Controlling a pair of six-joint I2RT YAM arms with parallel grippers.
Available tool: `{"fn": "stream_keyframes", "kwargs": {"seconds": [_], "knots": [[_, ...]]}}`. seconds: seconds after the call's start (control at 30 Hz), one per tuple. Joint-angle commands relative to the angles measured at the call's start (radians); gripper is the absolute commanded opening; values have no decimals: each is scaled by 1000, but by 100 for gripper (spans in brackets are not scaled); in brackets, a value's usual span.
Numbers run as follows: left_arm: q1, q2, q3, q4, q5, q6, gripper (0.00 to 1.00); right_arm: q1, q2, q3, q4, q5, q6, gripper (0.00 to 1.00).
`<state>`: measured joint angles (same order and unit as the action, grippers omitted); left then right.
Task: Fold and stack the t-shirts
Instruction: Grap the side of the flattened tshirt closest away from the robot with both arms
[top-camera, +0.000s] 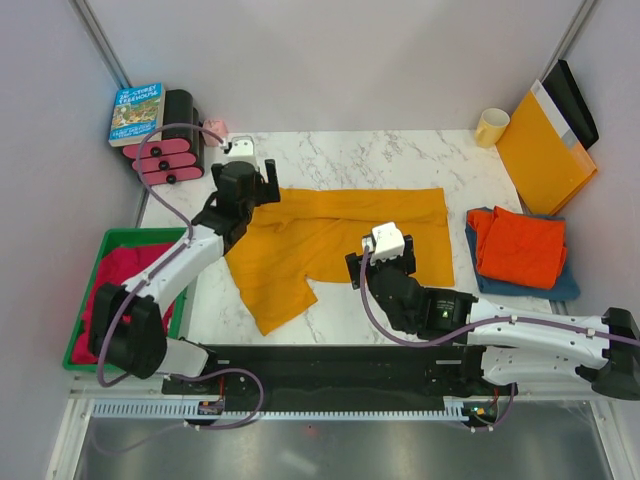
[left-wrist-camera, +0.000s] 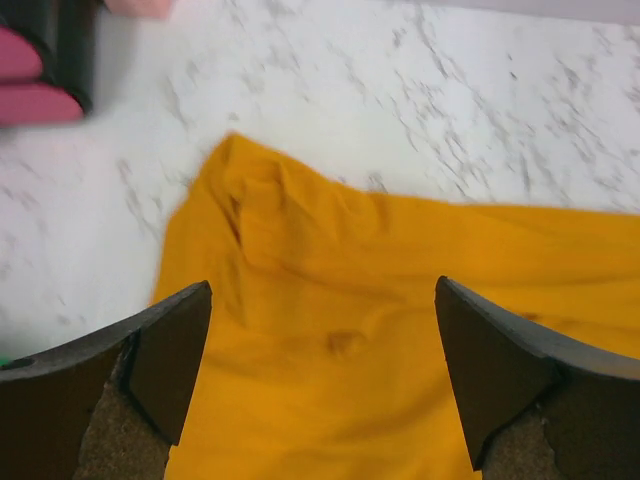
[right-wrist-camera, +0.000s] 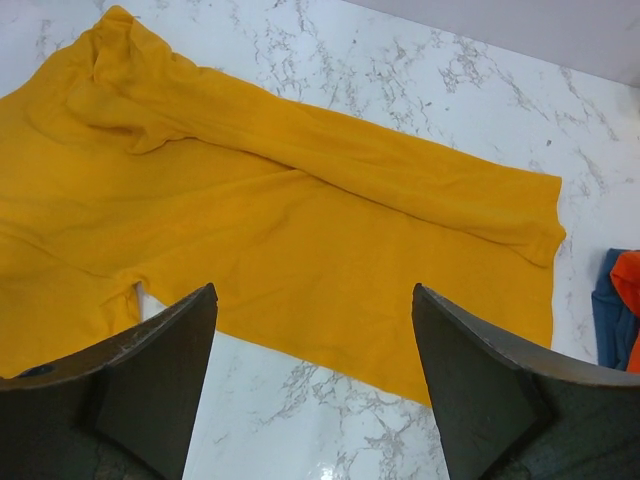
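At the left edge of the top view a green tray (top-camera: 140, 235) sits beside the counter (top-camera: 400, 160), with a heap of crimson cloth (top-camera: 128, 268) in it. A pale yellow cup (top-camera: 491, 127) stands at the upper right of the counter; I cannot see inside it.

The left end effector (top-camera: 262, 184) is over the upper left corner of the mustard-yellow t-shirt (top-camera: 340, 232). Its fingers are spread wide and there is nothing between them. Its own camera shows that corner of the shirt (left-wrist-camera: 330, 330) below the gap. The right end effector (top-camera: 380, 270) is at the shirt's lower edge, just right of the frame's middle. It too is wide apart and grips nothing, and its wrist view shows yellow cloth (right-wrist-camera: 300, 230) and bare marble between the fingers.

I count three t-shirts. The mustard-yellow one is spread across the middle of the counter, rumpled, with a flap trailing toward the lower left. The orange-red t-shirt (top-camera: 520, 246) lies folded on top of the blue t-shirt (top-camera: 566, 287) at the right. There are two arms, one tray, one cup, one book (top-camera: 137, 112) at the upper left and one orange envelope (top-camera: 540, 150) leaning at the upper right.
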<state>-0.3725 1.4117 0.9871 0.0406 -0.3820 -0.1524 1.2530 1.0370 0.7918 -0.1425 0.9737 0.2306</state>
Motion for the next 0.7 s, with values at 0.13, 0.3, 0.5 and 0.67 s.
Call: {"fn": "stream_keyframes", "kwargs": {"seconds": [0.13,0.3,0.5,0.67], "knots": [[-94,-383,-332,-478,293,-739,100,-23,-18,-5,26,49,-39,87],[-290,-678,-423,-713,182,-846,100,-23,-34,-26,24,65,-24,87],[-339,-742,-467,-849,118,-978,100,-24,-28,-49,-12,57,53,87],[-368,-600,-446,-927,88,-1049,42,-24,-22,-55,-43,46,92,87]]}}
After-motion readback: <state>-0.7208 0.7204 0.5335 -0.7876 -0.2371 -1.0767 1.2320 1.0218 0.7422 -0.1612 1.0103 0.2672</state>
